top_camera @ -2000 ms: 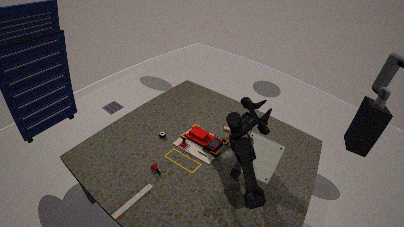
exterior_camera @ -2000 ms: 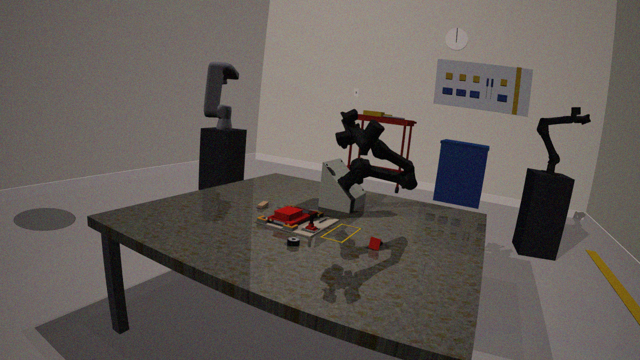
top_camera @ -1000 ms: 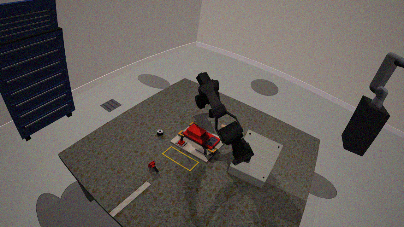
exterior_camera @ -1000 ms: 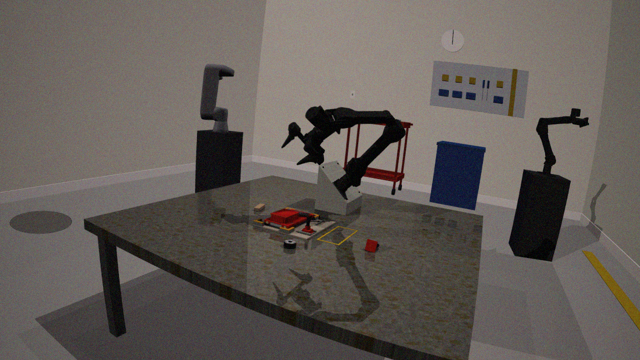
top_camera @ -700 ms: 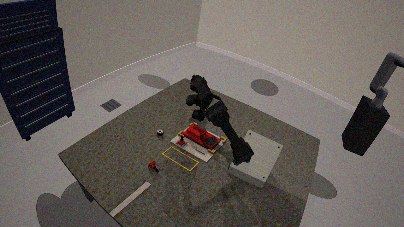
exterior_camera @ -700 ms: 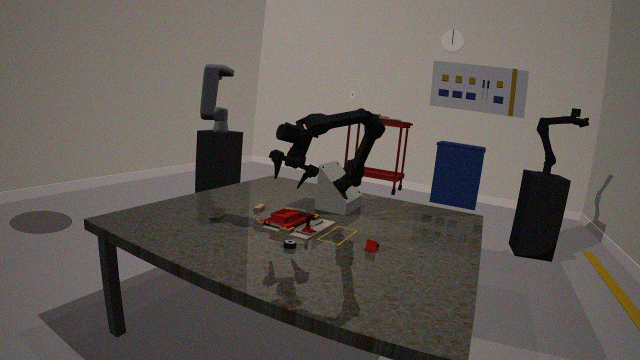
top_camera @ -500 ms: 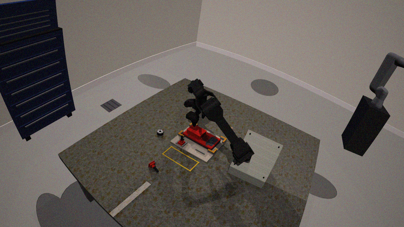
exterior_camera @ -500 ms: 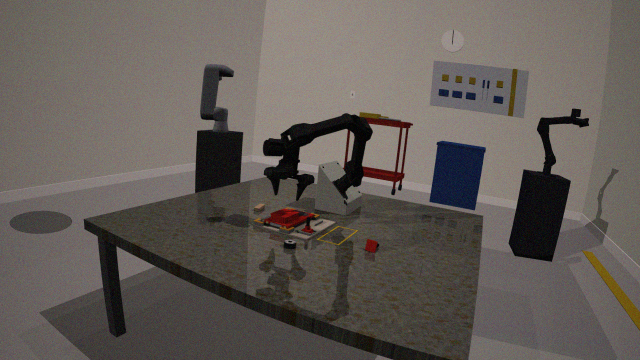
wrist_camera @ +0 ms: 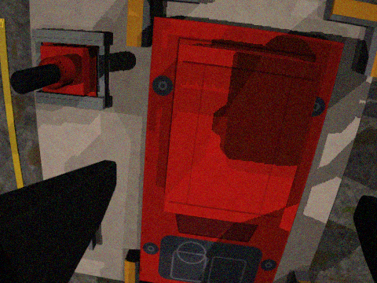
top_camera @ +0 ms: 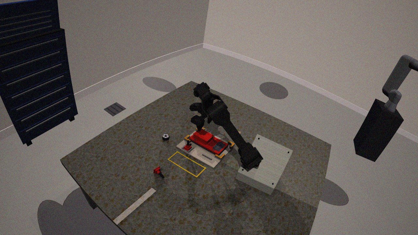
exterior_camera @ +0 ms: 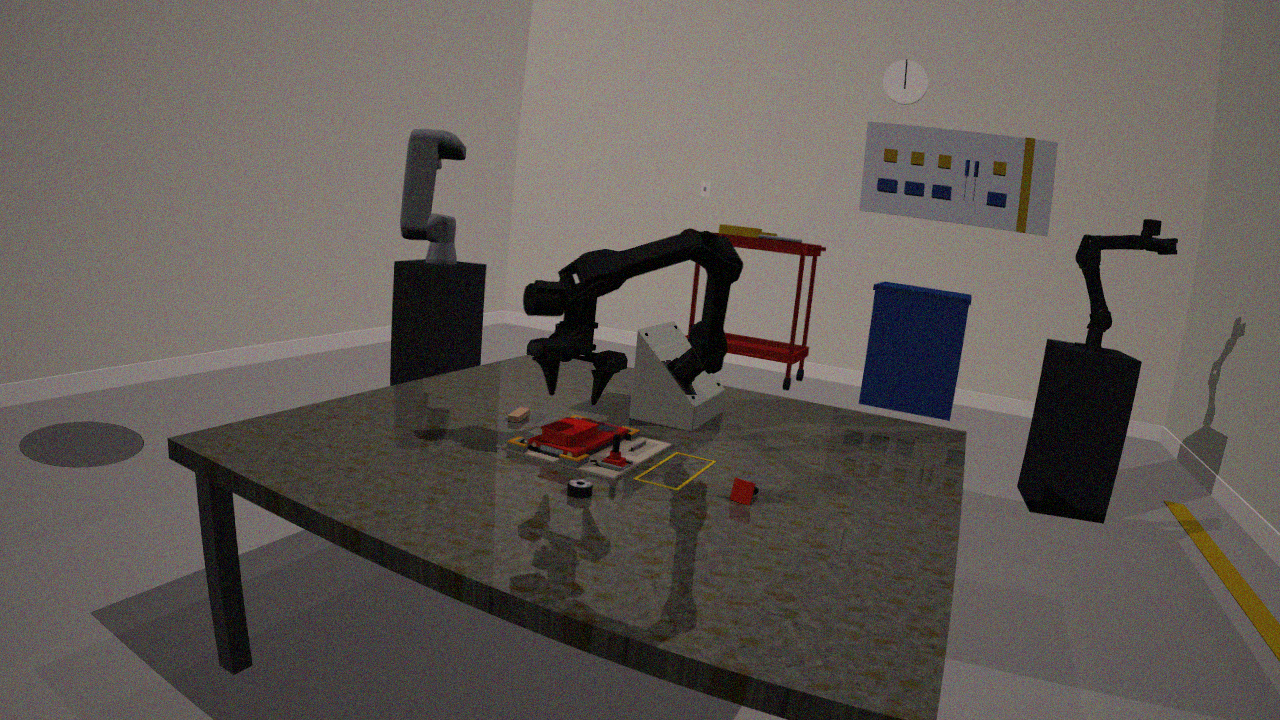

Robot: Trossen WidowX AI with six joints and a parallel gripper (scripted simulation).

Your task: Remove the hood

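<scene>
The red toy car [top_camera: 217,148] [wrist_camera: 153,157] lies on a pale board [top_camera: 214,164] [wrist_camera: 59,137] between orange corner brackets. The hood, a raised red block [top_camera: 203,135] [exterior_camera: 577,431] [wrist_camera: 196,157], sits on the car. My gripper [exterior_camera: 573,397] [wrist_camera: 236,182] is open and empty, pointing down above the car. In the wrist view its fingers stand wide apart, one on each side of the hood's line; a gap above the car shows in the exterior view. In the top view one finger is largely hidden. The marked area, a yellow outline [top_camera: 191,159] [exterior_camera: 696,475] [wrist_camera: 10,114], lies beside the board with nothing in it.
A red piece with a black stem [top_camera: 187,146] [exterior_camera: 615,454] [wrist_camera: 71,75] stands upright in a grey frame on the board. A similar piece [top_camera: 157,170] [exterior_camera: 742,490] lies beyond the outline. A small wheel [top_camera: 165,136] [exterior_camera: 579,488], a wood block [exterior_camera: 518,415] and a pale wedge [top_camera: 277,163] [exterior_camera: 657,394] are on the table.
</scene>
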